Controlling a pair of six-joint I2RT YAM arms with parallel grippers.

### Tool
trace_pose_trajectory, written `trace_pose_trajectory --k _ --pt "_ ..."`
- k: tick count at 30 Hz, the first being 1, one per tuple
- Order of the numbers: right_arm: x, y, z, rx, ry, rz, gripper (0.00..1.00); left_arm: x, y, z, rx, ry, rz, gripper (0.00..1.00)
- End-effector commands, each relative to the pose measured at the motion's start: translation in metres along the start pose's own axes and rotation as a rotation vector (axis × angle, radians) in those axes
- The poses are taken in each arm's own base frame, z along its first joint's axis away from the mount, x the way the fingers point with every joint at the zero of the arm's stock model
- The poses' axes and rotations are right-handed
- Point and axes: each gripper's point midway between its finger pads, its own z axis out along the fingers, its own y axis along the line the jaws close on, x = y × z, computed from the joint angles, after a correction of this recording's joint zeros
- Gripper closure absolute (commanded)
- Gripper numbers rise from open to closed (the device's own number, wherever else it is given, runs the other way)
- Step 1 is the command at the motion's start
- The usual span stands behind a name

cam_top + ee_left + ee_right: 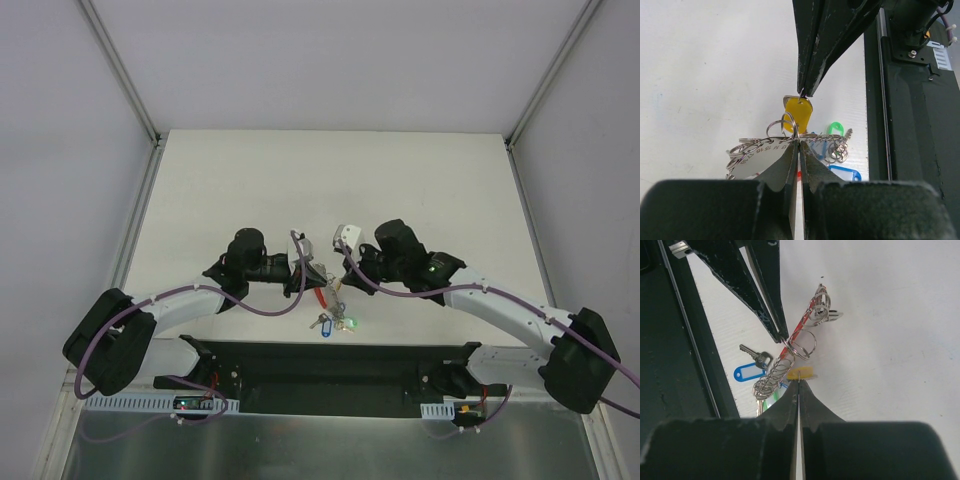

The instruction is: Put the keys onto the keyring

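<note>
The white worktop (330, 180) fills the middle of the top view, matte and lightly scuffed. White panels close it in: a back wall (330, 60) at 12 o'clock, a left wall (60, 150) at 9 o'clock and a right wall (600, 150) at 3 o'clock. Two aluminium posts (123, 70) (553, 70) slant out from the far corners towards 11 and 1 o'clock. At 6 o'clock a black plate (330, 365) lies along the near edge, with a brushed metal sheet (330, 445) below it. Slotted white strips (130, 403) (440, 411) sit at 7 and 5 o'clock.
</note>
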Motion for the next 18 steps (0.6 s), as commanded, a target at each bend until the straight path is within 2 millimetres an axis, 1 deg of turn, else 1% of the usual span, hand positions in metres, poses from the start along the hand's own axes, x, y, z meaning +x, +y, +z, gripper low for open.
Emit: trace_pose_trajectory --k 1,7,18 --pt "-0.004 0.017 0.002 -0.098 -0.011 -0.038 0.99 -0.010 -0.012 0.003 0.085 -0.025 0.057 1.00" --pt "-0.003 0.023 0.005 -0.122 0.011 -0.062 0.99 -0.011 -0.019 0.003 0.138 -0.031 0.073 1.00" --pt "-0.003 0.024 0.008 -0.111 0.015 -0.078 0.99 -0.013 -0.028 0.004 0.207 -0.039 0.082 1.00"
